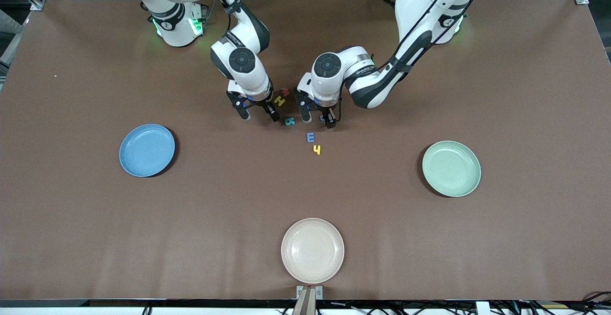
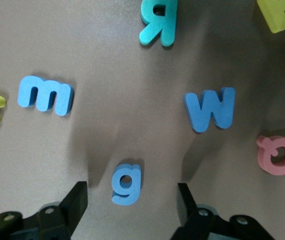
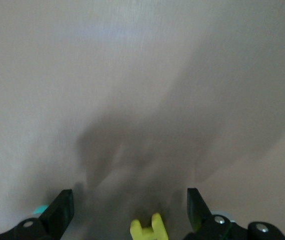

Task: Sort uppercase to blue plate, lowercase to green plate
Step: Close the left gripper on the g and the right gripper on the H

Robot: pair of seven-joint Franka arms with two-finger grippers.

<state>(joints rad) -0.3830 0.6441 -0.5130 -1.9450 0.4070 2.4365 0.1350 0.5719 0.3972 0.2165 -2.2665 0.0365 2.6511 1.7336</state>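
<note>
left pincer (image 2: 131, 200) astride blue g (image 2: 126, 183); right pincer (image 3: 130, 205) open

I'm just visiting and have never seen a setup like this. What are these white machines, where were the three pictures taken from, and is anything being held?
They are two robot arms at a brown table. One picture looks down from a high camera facing them; the other two come from cameras on each arm's wrist. Small foam letters lie mid-table, with a blue plate, green plate and cream plate around them. The left gripper straddles a blue g; its fingers stand apart from it. The right gripper is open over a yellow letter. Nothing is held.
</note>
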